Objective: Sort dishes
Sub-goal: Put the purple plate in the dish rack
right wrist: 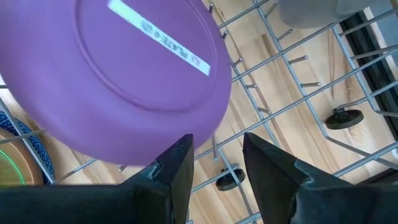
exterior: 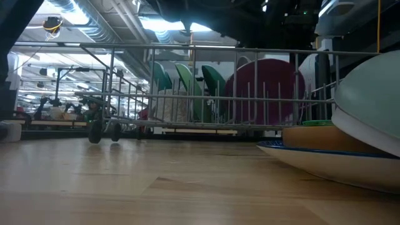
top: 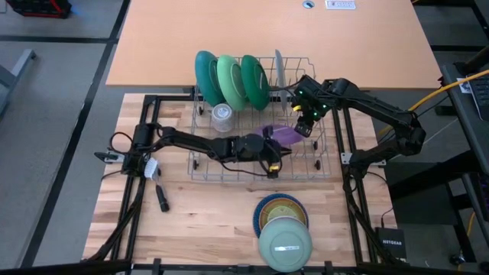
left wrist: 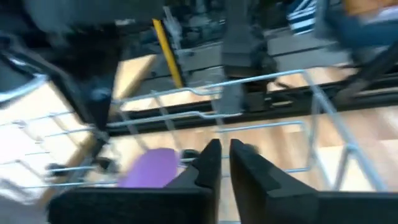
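A purple plate (top: 284, 134) leans tilted among the wires of the metal dish rack (top: 229, 172), its underside (right wrist: 124, 68) facing my right wrist camera. My right gripper (top: 304, 131) hangs just above the plate's right rim, pointing steeply down and open (right wrist: 217, 152), with only rack wires showing in its gap. My left gripper (top: 281, 153) reaches level into the rack on the plate's near side. Its fingers (left wrist: 224, 158) stand a narrow gap apart with nothing between them, and the plate (left wrist: 149, 168) lies beside them. Three green and teal plates (top: 233, 76) stand on edge at the rack's far left.
A grey plate (top: 279, 69) stands on edge in the rack's far side, and a clear cup (top: 221, 116) sits near the green plates. Near the table's front edge is a stack: a blue plate (top: 263, 210) with smaller dishes on it, topped by an upturned pale green bowl (top: 285, 243).
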You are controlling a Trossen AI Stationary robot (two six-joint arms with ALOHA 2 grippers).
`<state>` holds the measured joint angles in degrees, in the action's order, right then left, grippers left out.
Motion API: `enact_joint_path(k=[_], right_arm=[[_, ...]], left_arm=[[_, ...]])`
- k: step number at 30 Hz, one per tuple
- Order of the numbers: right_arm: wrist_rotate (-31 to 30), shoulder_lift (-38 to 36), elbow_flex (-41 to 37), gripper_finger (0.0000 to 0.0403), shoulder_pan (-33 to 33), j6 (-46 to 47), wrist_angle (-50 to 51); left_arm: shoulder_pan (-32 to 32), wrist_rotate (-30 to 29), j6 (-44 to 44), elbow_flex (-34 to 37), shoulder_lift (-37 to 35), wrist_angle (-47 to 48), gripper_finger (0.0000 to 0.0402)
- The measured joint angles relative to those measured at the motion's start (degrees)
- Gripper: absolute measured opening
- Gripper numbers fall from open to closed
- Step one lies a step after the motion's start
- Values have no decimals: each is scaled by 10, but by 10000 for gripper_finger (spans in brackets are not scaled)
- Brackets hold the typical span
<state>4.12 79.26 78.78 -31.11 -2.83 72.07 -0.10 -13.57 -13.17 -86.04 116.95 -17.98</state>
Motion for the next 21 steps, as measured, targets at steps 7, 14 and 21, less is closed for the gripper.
enact_joint_path(k=[7, 14, 21], right_arm=[[0, 0, 0, 144, 0, 0, 0], [0, 0, 0, 144, 0, 0, 1], [0, 0, 0, 144, 0, -4, 3]], left_arm=[[0, -81, -66, 0, -14, 31, 108], [-26, -100, -111, 0, -18, 28, 142], [-61, -281, -246, -1, -20, 62, 145]])
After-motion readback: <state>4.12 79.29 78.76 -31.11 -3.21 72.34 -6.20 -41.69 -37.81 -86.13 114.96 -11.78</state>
